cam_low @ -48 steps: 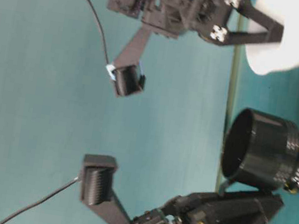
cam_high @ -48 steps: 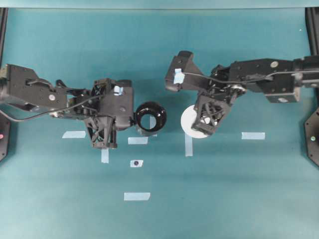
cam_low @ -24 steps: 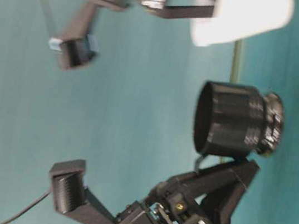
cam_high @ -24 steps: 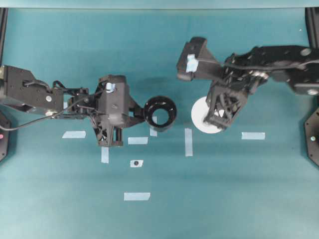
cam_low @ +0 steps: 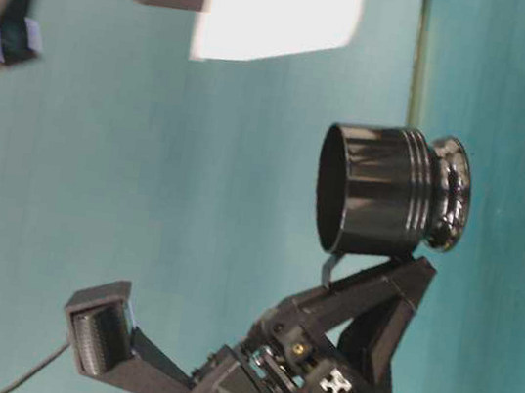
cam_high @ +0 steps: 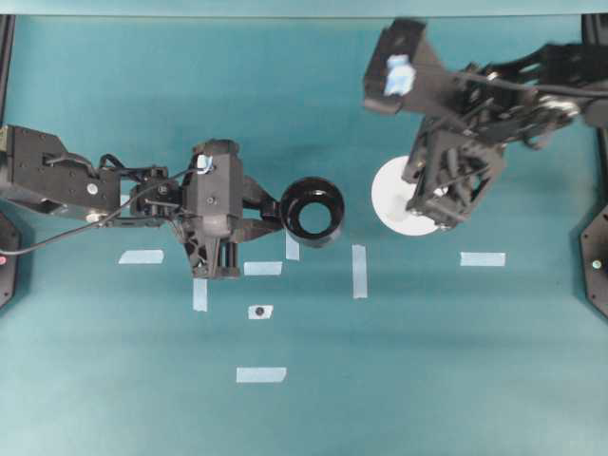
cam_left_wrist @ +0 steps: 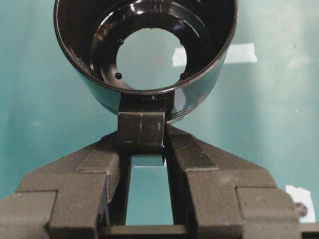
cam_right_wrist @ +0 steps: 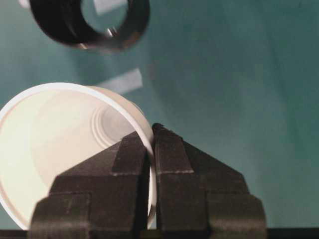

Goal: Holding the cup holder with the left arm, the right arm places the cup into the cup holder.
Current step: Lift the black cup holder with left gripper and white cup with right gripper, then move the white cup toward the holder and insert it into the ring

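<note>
The glossy black cup holder (cam_high: 314, 211) is gripped by its stubby side tab. My left gripper (cam_high: 271, 211) is shut on that tab, which the left wrist view shows pinched between the pads (cam_left_wrist: 192, 152) under the holder's wall (cam_left_wrist: 209, 59). The open mouth faces up (cam_low: 382, 192). The white cup (cam_high: 391, 195) hangs to the right of the holder, apart from it. My right gripper (cam_right_wrist: 151, 137) is shut on the cup's rim (cam_right_wrist: 55, 144), one finger inside and one outside. From table level the cup (cam_low: 275, 11) sits higher than the holder, off to one side.
Several pale tape strips lie on the teal table, among them one (cam_high: 359, 271) below the gap between holder and cup, one at the right (cam_high: 483, 258) and one near the front (cam_high: 261, 374). A small tape square with a dark dot (cam_high: 258, 312) lies below the left gripper.
The right arm has carried the cup almost straight up. The left gripper has shifted the cup holder a little to the right, keeping its grip.
</note>
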Controlling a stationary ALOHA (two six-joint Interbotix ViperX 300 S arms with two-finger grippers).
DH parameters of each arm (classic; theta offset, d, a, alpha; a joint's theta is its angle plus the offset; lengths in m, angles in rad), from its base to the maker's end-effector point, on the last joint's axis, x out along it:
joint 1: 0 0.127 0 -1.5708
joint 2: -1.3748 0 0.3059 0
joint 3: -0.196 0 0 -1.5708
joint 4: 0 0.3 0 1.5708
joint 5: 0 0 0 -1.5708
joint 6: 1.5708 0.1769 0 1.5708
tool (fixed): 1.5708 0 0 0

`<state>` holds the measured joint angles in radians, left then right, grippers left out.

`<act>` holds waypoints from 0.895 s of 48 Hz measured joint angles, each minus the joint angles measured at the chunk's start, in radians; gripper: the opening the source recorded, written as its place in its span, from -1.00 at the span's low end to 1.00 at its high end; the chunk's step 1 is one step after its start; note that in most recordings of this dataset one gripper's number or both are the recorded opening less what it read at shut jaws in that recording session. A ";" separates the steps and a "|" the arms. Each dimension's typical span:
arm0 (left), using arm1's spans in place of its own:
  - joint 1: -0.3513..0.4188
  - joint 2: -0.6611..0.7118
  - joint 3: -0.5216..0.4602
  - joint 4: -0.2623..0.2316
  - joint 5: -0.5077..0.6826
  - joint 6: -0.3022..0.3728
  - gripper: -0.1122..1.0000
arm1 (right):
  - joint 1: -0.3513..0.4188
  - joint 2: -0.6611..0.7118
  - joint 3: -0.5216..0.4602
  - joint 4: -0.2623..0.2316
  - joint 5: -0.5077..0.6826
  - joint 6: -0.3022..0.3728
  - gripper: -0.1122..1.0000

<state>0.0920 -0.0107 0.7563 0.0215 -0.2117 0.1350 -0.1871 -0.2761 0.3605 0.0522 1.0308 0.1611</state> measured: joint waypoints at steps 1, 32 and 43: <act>0.002 0.000 -0.002 -0.002 0.000 -0.002 -0.32 | 0.003 -0.003 -0.002 0.000 -0.005 0.000 -0.73; -0.003 0.087 -0.123 0.000 -0.005 0.029 -0.32 | 0.029 -0.002 0.012 0.003 -0.189 0.000 -0.73; -0.003 0.097 -0.149 0.000 -0.005 0.029 -0.32 | 0.029 0.032 0.029 0.000 -0.233 0.000 -0.73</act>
<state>0.0890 0.0859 0.6075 0.0215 -0.2163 0.1641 -0.1580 -0.2439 0.3896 0.0522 0.7977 0.1611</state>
